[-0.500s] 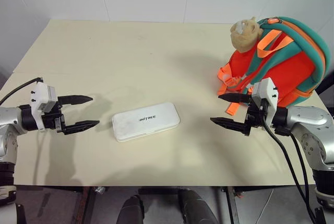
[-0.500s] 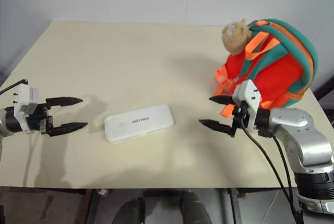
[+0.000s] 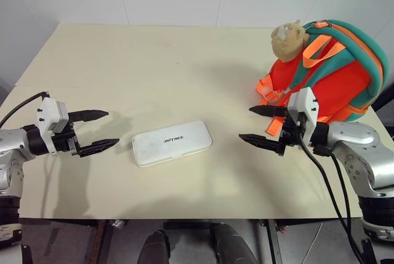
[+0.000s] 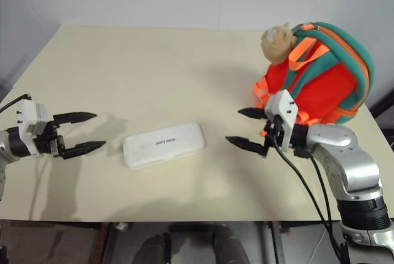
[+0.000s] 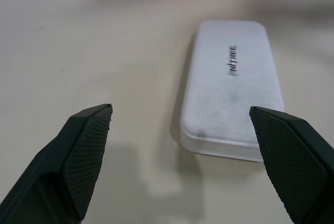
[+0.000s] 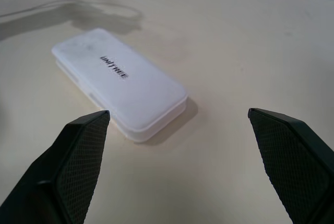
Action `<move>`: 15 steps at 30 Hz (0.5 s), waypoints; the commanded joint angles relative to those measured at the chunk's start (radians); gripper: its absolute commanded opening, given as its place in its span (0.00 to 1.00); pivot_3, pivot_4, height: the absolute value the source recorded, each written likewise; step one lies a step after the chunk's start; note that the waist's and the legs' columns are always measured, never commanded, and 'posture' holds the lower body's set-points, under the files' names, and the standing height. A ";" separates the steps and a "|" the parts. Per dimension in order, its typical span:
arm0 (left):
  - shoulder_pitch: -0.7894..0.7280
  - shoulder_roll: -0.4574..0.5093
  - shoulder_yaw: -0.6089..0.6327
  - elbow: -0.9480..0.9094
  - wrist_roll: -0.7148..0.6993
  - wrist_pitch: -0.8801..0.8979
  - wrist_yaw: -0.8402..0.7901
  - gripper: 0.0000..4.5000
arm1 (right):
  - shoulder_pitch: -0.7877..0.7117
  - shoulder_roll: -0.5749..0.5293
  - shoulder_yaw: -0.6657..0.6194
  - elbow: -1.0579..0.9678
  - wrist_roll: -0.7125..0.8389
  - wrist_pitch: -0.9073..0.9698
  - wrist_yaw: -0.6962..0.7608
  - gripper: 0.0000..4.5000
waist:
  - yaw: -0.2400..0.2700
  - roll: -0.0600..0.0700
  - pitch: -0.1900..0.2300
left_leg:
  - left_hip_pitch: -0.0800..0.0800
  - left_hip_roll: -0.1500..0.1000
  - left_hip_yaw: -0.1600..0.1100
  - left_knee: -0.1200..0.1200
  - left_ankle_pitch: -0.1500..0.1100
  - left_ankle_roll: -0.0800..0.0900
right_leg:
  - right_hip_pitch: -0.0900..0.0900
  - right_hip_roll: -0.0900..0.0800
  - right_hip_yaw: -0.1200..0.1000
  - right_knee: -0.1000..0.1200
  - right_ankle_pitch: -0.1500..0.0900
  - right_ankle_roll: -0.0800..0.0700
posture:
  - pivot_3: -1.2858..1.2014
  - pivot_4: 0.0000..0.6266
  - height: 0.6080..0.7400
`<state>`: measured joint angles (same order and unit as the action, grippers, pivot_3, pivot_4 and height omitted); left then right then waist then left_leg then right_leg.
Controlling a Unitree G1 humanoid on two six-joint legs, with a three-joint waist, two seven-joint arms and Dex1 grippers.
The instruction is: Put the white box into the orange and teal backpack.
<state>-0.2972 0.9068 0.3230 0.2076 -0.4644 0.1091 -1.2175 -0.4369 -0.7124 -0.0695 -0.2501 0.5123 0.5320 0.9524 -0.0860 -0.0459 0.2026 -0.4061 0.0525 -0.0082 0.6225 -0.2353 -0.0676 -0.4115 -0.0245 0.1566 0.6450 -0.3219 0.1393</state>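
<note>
Flat on the table (image 3: 154, 61), well back from the front edge, lies the white box (image 3: 172, 143), untouched. Left claw (image 3: 95, 132) and right claw (image 3: 265, 127) flank it, both spread wide, holding nothing, bare table btwn each and the box. Backpack (image 3: 332, 76) sits at the far right, just behind the right claw. Right wrist view catches the left claw's tip past the box.

Silver arms, black wrists, white camera blocks; black cables trail off; each gripper (image 3: 265, 125) ends in textured black fingers (image 5: 86, 153).
</note>
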 commanded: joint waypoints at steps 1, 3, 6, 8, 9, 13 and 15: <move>0.033 -0.019 0.055 -0.061 -0.013 -0.024 0.047 0.91 | -0.041 0.037 0.014 0.006 -0.056 -0.040 -0.078 0.91 | 0.000 0.000 0.000 | 0.000 0.000 0.000 0.000 0.000 0.000 | 0.000 0.000 0.000 0.000 0.000 0.000 | 0.52 0.24 1.00; 0.063 -0.019 0.064 -0.075 0.001 -0.027 0.067 0.80 | -0.041 0.050 0.034 0.009 -0.074 -0.044 -0.086 0.79 | 0.002 0.000 0.000 | 0.000 0.000 0.000 0.000 0.000 0.000 | 0.000 0.000 0.000 0.000 0.000 0.000 | 0.52 0.24 1.00; 0.107 -0.023 0.078 -0.123 -0.015 0.010 0.101 0.58 | -0.060 0.080 0.081 0.042 -0.133 -0.034 -0.136 0.56 | 0.002 0.000 0.000 | 0.000 0.000 0.000 -0.001 0.000 0.000 | -0.001 0.000 0.000 0.000 0.000 -0.001 | 0.52 0.24 1.00; 0.118 -0.020 0.086 -0.151 -0.037 0.077 0.135 0.43 | -0.086 0.105 0.105 0.079 -0.164 -0.032 -0.164 0.40 | 0.000 0.000 0.000 | 0.000 0.000 0.000 -0.001 0.000 0.000 | -0.001 0.000 0.000 0.000 0.000 0.000 | 0.52 0.24 1.00; 0.121 -0.018 0.091 -0.154 -0.043 0.101 0.145 0.36 | -0.101 0.118 0.119 0.100 -0.181 -0.026 -0.180 0.33 | 0.000 0.000 0.000 | 0.000 0.000 0.000 -0.001 0.000 0.000 | 0.000 -0.001 0.000 0.000 0.000 0.000 | 0.52 0.24 1.00; 0.186 -0.019 0.107 -0.211 -0.035 0.186 0.204 0.07 | -0.138 0.149 0.169 0.166 -0.241 -0.011 -0.215 0.01 | -0.002 0.000 0.000 | 0.000 0.000 0.000 -0.001 0.000 0.000 | 0.000 0.000 0.000 0.001 0.000 0.000 | 0.52 0.24 1.00; 0.226 -0.018 0.110 -0.240 -0.051 0.237 0.210 0.01 | -0.151 0.157 0.192 0.201 -0.275 -0.011 -0.229 0.00 | -0.003 0.000 0.000 | 0.000 0.000 0.000 -0.001 0.000 0.000 | -0.001 0.000 0.000 0.000 0.000 -0.001 | 0.52 0.24 1.00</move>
<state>-0.0868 0.8793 0.4032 0.0134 -0.4875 0.3073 -1.0177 -0.5697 -0.5619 0.1153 -0.0562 0.2612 0.5240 0.7407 -0.0886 -0.0460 0.2025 -0.4061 0.0525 -0.0082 0.6209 -0.2353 -0.0676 -0.4126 -0.0250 0.1563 0.6450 -0.3225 0.1383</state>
